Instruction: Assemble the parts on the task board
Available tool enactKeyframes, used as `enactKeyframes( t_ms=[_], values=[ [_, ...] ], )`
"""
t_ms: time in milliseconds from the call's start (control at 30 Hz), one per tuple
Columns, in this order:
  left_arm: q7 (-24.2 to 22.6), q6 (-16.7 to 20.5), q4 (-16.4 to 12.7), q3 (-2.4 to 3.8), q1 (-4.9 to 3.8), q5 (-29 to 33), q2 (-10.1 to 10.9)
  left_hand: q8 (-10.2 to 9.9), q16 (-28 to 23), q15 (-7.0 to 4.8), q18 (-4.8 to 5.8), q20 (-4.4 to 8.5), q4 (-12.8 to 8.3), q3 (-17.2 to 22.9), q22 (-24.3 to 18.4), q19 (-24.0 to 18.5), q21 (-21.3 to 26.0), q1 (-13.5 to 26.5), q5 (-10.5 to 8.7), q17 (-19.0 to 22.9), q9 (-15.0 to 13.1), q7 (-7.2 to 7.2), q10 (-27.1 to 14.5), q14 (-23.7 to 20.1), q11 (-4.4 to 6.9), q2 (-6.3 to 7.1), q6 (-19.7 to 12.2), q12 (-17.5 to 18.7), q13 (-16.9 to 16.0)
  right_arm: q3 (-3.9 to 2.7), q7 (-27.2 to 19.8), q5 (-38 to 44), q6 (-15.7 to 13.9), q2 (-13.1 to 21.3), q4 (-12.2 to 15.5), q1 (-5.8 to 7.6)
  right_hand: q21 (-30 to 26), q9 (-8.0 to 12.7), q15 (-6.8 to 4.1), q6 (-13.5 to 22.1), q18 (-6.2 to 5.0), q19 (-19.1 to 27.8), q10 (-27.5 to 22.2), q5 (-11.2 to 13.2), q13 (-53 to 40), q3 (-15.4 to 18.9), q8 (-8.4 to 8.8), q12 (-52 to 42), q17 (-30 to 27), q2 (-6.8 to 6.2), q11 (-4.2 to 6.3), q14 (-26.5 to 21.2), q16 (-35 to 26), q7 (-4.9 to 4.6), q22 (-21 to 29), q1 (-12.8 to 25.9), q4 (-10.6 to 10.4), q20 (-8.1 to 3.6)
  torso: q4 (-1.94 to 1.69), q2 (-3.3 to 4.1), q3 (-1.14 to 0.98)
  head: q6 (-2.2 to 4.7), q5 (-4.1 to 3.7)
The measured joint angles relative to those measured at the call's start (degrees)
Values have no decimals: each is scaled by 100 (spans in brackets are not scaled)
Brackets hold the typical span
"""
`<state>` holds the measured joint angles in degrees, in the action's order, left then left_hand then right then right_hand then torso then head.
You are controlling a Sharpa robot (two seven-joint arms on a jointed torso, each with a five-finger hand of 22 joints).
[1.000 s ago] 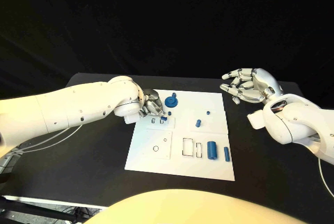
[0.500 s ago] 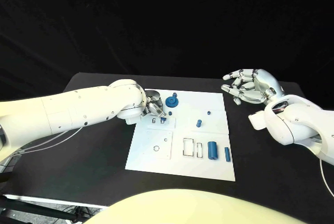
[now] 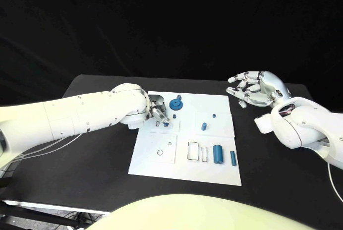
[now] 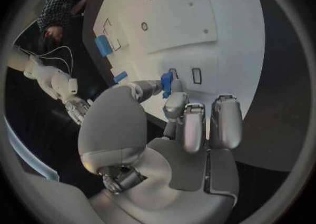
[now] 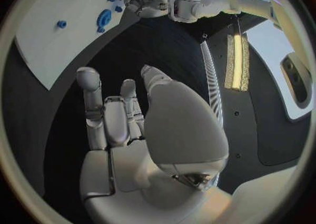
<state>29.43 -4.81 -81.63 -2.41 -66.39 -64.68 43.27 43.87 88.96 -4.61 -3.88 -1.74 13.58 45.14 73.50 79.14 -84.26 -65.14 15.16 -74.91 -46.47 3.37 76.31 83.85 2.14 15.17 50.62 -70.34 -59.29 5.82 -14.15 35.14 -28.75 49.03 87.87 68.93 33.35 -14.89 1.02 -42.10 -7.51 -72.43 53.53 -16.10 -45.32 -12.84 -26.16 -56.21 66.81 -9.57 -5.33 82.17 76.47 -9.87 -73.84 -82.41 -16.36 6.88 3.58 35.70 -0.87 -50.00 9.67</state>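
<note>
The white task board (image 3: 186, 165) lies in the middle of the black table. My left hand (image 3: 158, 111) hovers over the board's far left part and pinches a small blue part (image 4: 166, 81) between thumb and a finger, just above two small rectangular slots (image 4: 196, 75). Beside that hand stands a blue round knob (image 3: 176, 105). A small peg (image 3: 214, 114) and a short cylinder (image 3: 203, 126) sit mid-board. A thick cylinder (image 3: 217, 153) and a slim one (image 3: 233, 158) lie at the near right. My right hand (image 3: 254, 89) hangs open past the board's far right corner, holding nothing.
Outlined recesses (image 3: 194, 150) and a round hole (image 3: 160, 152) mark the board's near half. Black table (image 3: 85, 155) surrounds the board on both sides. From the right wrist, the board (image 5: 52, 39) and my left hand (image 5: 145, 0) lie ahead of the fingers.
My left arm has come down a little, keeping the small blue part over the slots. The right hand has stayed where it was.
</note>
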Motion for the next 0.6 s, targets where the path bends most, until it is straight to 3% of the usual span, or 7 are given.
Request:
enactKeyframes(
  t_ms=[600],
  values=[
    [25, -126, -13, 1, 5, -71, 12, 34, 0, 0, -1, 0, 0, 0, 5, -1, 0, 27, 33, 0, -187, -1, 0, 0, 0, 27, 2, 0, 1, 0, 1, -1, 31, -1, -4, -2, 2, 1, 0, 1, 0, 0, 0, 0, 0, 0, 0, 0, 0, 0, 0, 0, 0, 1, 0, 0, 0, 0, -1, 2, 1, 0, 5]
  ],
)
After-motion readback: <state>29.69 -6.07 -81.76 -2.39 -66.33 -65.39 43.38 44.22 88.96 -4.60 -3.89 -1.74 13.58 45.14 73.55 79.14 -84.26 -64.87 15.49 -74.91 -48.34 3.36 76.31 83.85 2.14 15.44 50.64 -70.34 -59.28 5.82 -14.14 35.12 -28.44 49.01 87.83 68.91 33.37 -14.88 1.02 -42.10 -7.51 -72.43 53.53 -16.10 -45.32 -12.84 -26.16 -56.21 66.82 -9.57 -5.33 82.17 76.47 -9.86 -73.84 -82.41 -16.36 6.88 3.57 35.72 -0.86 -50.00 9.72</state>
